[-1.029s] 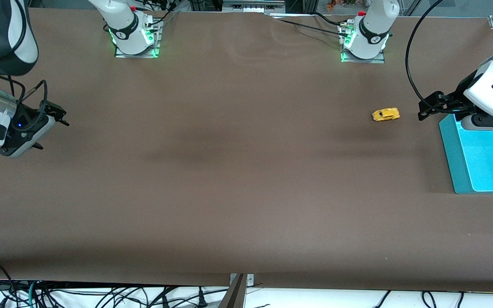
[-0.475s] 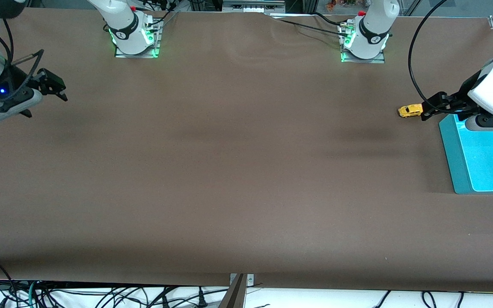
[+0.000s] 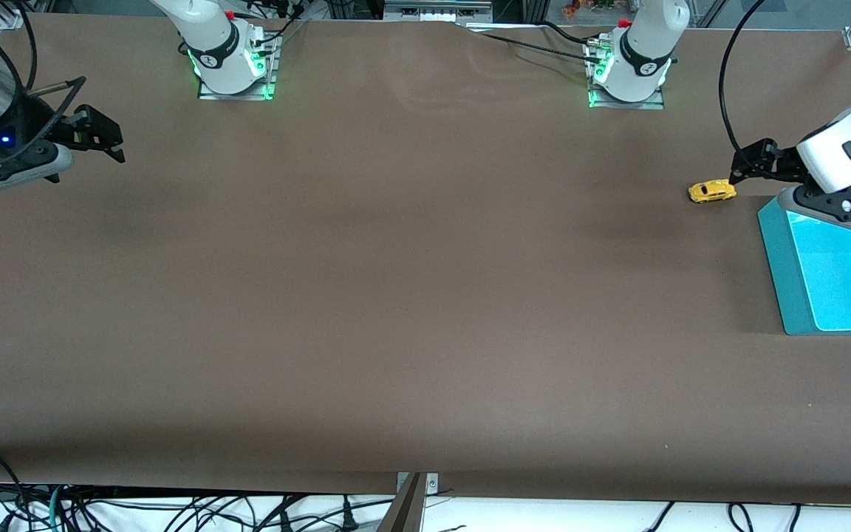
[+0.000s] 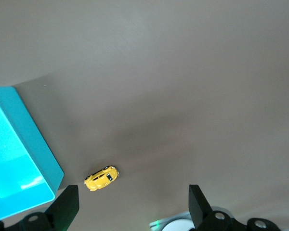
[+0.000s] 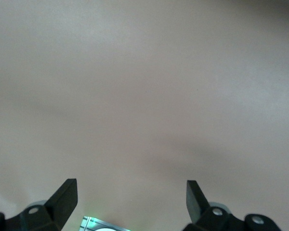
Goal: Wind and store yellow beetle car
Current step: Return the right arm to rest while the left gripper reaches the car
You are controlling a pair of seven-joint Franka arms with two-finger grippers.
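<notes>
The yellow beetle car [image 3: 711, 191] sits on the brown table toward the left arm's end, beside the teal bin [image 3: 824, 266]. It also shows in the left wrist view [image 4: 101, 178], on its wheels, close to the bin's corner [image 4: 36, 159]. My left gripper [image 3: 744, 166] is open and empty, in the air well above the car and the bin's edge. My right gripper [image 3: 104, 140] is open and empty, raised over the right arm's end of the table; its wrist view shows bare table and part of an arm base between the fingers [image 5: 65, 195].
The two arm bases [image 3: 230, 63] [image 3: 629, 70] stand along the table's back edge. The brown cloth [image 3: 411, 295] covers the table. Cables hang below the front edge [image 3: 174, 510].
The car rolled toward the left arm's end and stopped beside the bin. My left gripper turned slightly. My right gripper lifted and drew back toward the table's end.
</notes>
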